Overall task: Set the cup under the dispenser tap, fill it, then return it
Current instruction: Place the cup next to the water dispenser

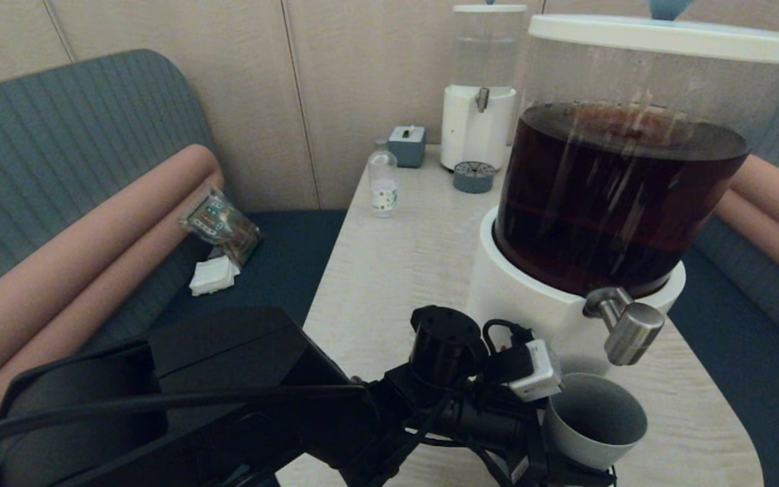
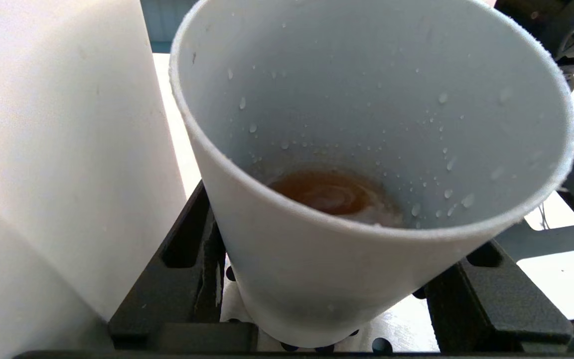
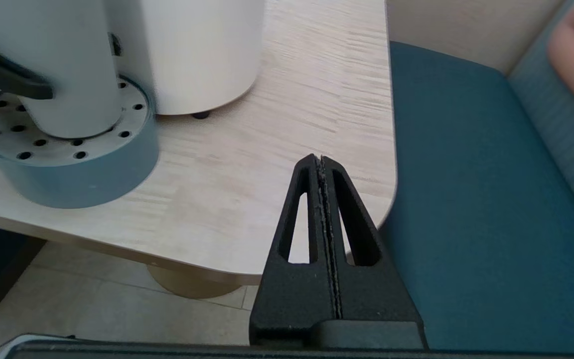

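Note:
The grey cup [image 1: 596, 419] stands on a round perforated drip tray [image 3: 77, 174], just below the steel dispenser tap [image 1: 626, 328] of the large dispenser [image 1: 619, 196] with dark brown liquid. My left gripper [image 2: 361, 239] is shut on the cup [image 2: 317, 279], a black finger [image 2: 187, 259] against each side. A little brown liquid [image 2: 332, 192] lies in the cup's bottom, and droplets dot its inner wall. No stream shows from the tap. My right gripper [image 3: 321, 159] is shut and empty, hovering off the table's near right corner.
At the table's far end stand a smaller clear-liquid dispenser [image 1: 479, 101], its grey tray [image 1: 474, 177], a small clear bottle [image 1: 383, 179] and a grey box [image 1: 408, 145]. A snack packet [image 1: 220, 223] and tissue [image 1: 214, 276] lie on the left bench.

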You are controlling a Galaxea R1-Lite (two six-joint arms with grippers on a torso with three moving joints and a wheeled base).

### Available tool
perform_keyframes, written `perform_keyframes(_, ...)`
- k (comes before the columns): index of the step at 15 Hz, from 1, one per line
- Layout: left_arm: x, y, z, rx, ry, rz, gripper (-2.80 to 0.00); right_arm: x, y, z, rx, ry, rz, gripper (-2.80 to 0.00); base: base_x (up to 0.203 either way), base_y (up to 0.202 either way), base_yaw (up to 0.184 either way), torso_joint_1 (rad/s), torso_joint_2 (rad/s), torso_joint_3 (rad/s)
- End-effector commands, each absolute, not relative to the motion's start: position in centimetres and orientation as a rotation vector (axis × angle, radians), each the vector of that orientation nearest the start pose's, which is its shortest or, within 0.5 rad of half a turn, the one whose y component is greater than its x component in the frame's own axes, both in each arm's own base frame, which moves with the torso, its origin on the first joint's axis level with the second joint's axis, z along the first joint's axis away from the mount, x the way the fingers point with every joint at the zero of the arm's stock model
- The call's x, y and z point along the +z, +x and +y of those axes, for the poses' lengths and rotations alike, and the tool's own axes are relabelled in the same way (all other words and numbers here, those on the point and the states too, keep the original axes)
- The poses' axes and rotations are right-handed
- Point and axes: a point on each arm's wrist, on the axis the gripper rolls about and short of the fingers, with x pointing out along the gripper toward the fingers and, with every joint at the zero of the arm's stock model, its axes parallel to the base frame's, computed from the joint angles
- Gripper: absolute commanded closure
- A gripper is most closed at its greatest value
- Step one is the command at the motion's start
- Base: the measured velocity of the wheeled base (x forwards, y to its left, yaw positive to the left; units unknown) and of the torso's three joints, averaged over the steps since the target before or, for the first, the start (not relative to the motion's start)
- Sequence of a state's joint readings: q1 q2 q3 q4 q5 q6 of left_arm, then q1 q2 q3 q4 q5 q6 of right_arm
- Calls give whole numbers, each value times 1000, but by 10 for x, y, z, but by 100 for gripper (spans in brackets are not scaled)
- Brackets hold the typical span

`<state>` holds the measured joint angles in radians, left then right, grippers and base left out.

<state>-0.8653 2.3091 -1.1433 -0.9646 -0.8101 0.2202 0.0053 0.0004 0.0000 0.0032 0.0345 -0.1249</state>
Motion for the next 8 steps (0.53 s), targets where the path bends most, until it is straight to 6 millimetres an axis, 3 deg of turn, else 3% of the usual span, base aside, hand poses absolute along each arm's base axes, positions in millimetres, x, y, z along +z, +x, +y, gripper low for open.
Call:
perform_keyframes(1, 72, 268, -341, -1697, 171, 37, 0, 72, -23, 1, 42, -126, 4, 0, 0, 0, 0, 0, 0, 0)
perform_keyframes(8, 88, 255, -326, -1700, 174, 32, 0, 72, -23, 1, 42, -126, 4, 0, 0, 0, 0, 0, 0, 0)
